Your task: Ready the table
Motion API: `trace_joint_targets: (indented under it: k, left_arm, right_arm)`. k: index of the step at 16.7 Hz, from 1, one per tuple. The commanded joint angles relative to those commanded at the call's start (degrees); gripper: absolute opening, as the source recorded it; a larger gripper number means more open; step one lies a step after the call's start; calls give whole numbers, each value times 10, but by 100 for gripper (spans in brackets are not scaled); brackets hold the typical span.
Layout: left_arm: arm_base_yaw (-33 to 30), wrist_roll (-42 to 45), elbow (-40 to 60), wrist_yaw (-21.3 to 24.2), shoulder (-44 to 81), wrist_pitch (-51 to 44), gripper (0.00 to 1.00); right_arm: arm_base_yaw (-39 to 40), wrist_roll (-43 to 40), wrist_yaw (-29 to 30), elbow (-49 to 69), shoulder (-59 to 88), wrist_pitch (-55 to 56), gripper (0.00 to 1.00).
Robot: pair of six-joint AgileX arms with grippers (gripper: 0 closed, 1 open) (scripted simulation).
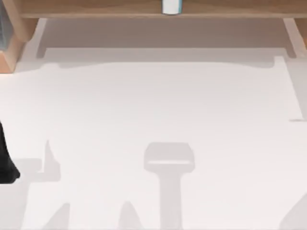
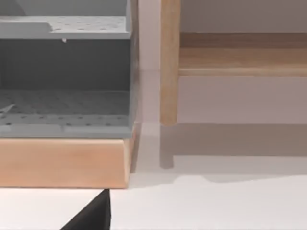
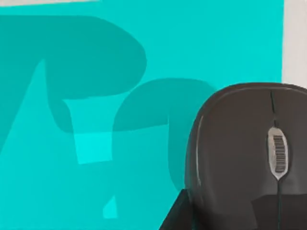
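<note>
The table [image 1: 158, 100] is a plain, matte white top that spreads across the whole top view, unmarked apart from soft grey shadows. It runs back to the light wooden shelf frame [image 1: 96, 8] along its far edge, where a small white cylinder [image 1: 171, 6] stands. At the table's left edge a dark part of the left arm [image 1: 5, 160] reaches in. Its wrist view looks along the table at the shelf's post [image 2: 169, 62] and a grey perforated rack [image 2: 64, 72] on a wooden base. The right wrist view shows a dark computer mouse [image 3: 244, 153] lying on a turquoise mat [image 3: 144, 57] (white table beside it). I cannot tell how either gripper's jaws stand. To ready the table well, I judge the mouse should be approached squarely from above and gripped across its narrow sides.
</note>
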Motion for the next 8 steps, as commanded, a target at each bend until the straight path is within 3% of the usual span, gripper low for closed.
trace_joint_targets:
  k: [8]
  left_arm:
    - [0,0,0,0,0,0,100]
  right_arm:
    - [30,-12,-24,1,11,-16,0]
